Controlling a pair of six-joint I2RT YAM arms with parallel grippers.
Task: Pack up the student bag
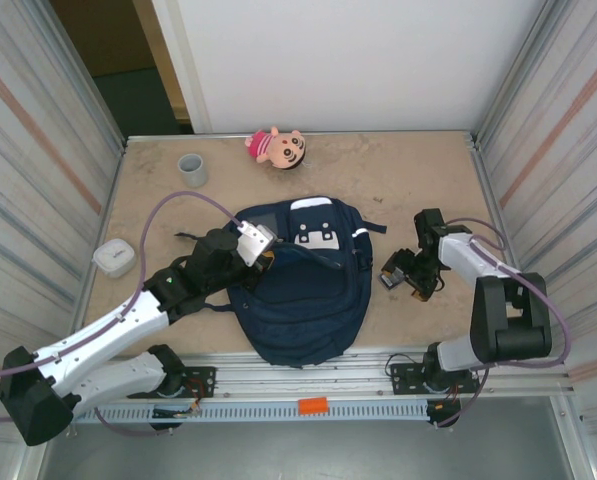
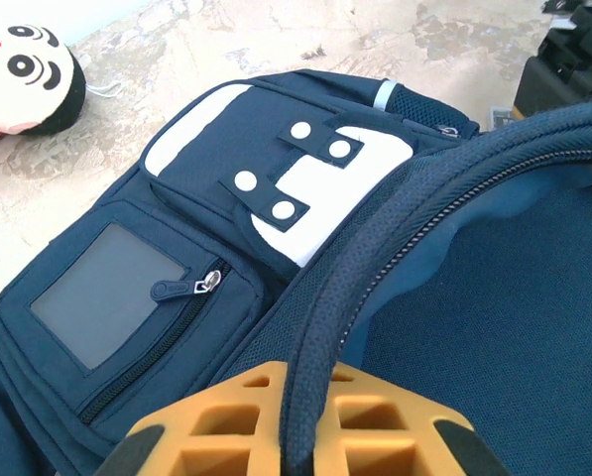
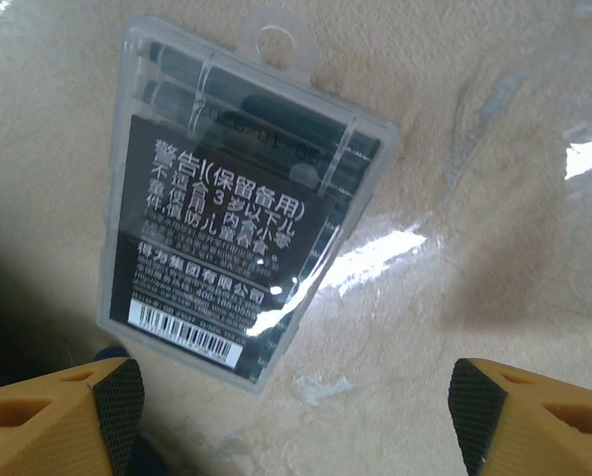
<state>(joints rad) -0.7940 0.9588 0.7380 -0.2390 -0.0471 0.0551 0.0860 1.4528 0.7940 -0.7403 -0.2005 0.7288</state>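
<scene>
Top external view: your student bag [image 1: 303, 290] lies flat mid-table, toward six o'clock. Your left gripper [image 1: 261, 252] is clamped on the bag's zippered opening rim at its ten o'clock. At its three o'clock, your right gripper [image 3: 296, 402] hangs, jaws spread, over a clear plastic case [image 3: 241, 198].

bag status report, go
Left claw shut on bag rim. Right claw open over case, right of bag. Doll and cup far side, apart from bag.
</scene>
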